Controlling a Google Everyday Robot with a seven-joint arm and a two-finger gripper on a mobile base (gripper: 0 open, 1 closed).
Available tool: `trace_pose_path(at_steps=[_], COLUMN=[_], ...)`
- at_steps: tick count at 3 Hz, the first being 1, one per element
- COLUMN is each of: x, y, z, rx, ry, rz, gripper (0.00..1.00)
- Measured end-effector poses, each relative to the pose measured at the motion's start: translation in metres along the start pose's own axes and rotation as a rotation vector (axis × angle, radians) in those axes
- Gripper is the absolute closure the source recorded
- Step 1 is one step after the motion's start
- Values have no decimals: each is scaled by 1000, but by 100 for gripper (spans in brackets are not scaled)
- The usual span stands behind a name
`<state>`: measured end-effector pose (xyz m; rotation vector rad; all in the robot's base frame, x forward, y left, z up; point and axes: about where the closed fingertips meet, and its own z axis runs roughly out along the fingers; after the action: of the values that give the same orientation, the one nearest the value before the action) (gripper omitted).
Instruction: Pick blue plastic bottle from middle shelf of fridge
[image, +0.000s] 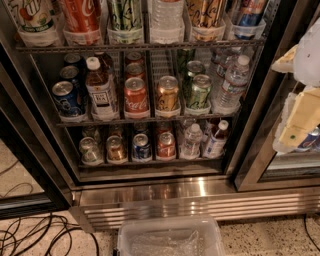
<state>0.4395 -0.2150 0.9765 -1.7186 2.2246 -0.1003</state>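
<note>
The fridge (200, 200) stands open in front of me in the camera view. The blue plastic bottle (100, 92), with dark drink, a white cap and a white label, stands upright at the front of the middle shelf (150, 119), second lane from the left. A blue can (67, 100) is on its left and a red can (136, 95) on its right. My gripper (298, 100) shows as white and yellowish parts at the right edge, outside the fridge, far right of the bottle and about level with it.
Gold (167, 94) and green (200, 91) cans and a clear water bottle (231, 82) fill the shelf's right lanes. Tall cans in clear cups (80, 22) stand above. More cans and bottles (150, 146) sit below. A clear plastic bin (170, 237) and cables (40, 235) are on the floor.
</note>
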Motion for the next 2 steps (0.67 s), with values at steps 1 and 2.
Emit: trace_pose_path(at_steps=[1,2], x=[0,-8], y=[0,-1], z=[0,5], rx=[0,10], ry=[0,-21], rz=[0,-1], gripper=[0,0])
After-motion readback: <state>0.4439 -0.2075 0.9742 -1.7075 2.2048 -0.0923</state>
